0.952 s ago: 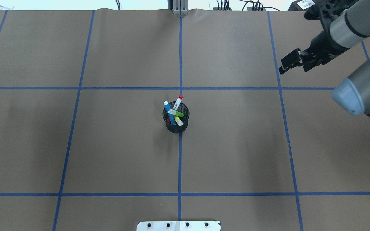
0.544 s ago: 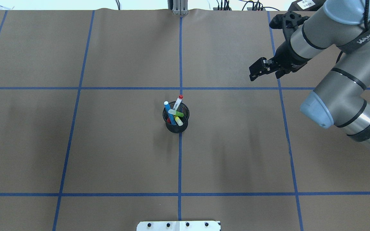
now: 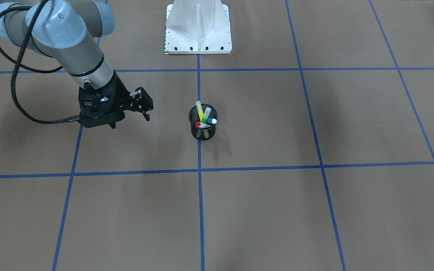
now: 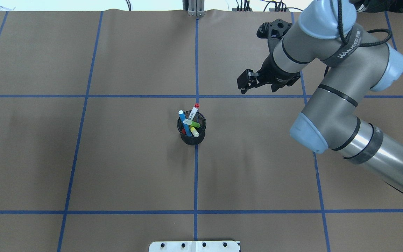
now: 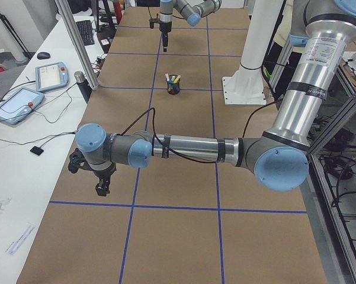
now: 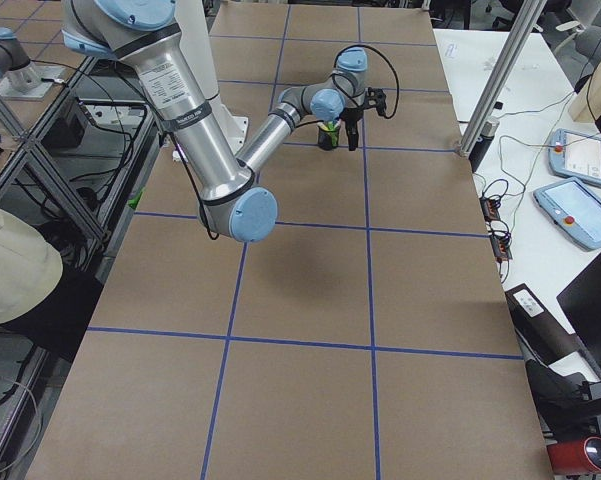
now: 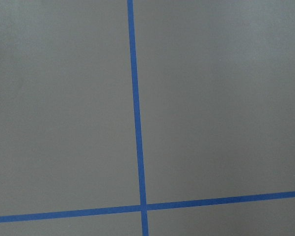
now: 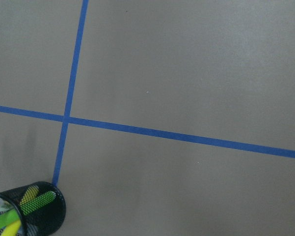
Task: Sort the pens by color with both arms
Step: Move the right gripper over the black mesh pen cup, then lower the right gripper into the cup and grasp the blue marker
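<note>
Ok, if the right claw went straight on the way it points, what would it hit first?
Most likely the bare table: the right claw points steeply down, off to the side of the black mesh cup. Depth is uncertain.

Brown table, blue tape grid; black mesh cup upright mid-table, seemingly on a tape line.

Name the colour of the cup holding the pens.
Black wire mesh cup, clearest in the overhead exterior view.

Black strap on right arm: white lettering, apparently "WANJEED".
</note>
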`<action>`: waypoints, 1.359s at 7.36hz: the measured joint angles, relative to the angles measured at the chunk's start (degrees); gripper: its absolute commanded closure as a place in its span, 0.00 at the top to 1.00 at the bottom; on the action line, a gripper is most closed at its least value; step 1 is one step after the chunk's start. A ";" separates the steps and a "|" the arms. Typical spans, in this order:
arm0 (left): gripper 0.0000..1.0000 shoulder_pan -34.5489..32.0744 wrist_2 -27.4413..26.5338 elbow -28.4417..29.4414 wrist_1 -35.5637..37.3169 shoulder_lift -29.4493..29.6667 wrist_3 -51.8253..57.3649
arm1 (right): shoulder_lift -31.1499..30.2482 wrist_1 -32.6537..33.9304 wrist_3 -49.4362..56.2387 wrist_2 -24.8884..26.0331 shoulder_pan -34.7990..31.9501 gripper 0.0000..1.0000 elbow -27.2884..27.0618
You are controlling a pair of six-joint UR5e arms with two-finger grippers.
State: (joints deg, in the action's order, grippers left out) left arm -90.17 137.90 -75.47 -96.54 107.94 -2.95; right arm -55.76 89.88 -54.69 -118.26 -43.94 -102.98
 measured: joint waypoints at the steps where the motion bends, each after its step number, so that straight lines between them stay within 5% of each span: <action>1: 0.99 0.00 0.00 -0.22 0.01 -0.13 -0.01 | 2.77 2.74 -1.87 1.94 1.93 0.99 0.13; 6: 0.99 0.00 0.00 -0.71 0.04 -0.52 -0.04 | 16.66 8.25 -8.88 9.89 9.53 0.97 9.08; 10: 0.99 0.00 0.00 -0.76 0.04 -0.53 0.02 | 24.70 8.24 -10.71 13.57 12.45 0.80 19.16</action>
State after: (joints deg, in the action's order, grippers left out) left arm -90.18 137.90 -76.23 -96.50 107.40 -2.93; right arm -31.06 98.12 -65.41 -104.69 -31.49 -83.82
